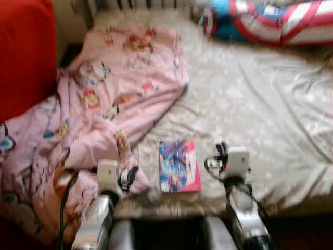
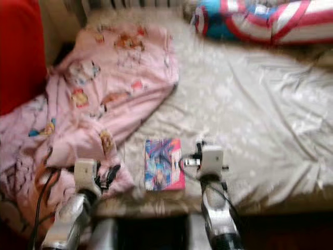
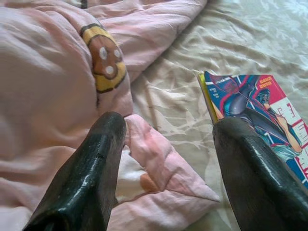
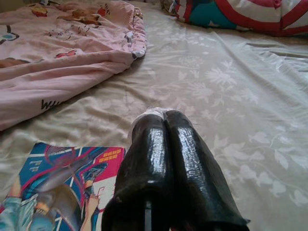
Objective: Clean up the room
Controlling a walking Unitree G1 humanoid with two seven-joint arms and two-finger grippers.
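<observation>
We stand at the edge of the bed, whose pale flowered sheet lies rumpled and mostly bare, and we take the comic book near the bed's front edge as our landmark. Spreading away from the book on its left and far-left side is the pink cartoon-print blanket, bunched in loose folds, with one corner reaching just beside the book. Well beyond the blanket's left edge is a red cushion or chair back; we cannot tell which. Far behind the book, toward the right, a red, white and blue striped pillow lies at the head of the bed. The book itself lies flat, cover up, between our two arms. Our left hand hovers just left of the book with its fingers spread wide and released, a fold of the blanket's corner lying between them. Our right hand hovers well above the sheet just right of the book, its two fingers clenched together on a white tissue. We judge that the tidying is at an early stage: the blanket is unmade and the book not yet lifted. The next move likely calls for carrying the white tissue in the right hand to the trash bin.
</observation>
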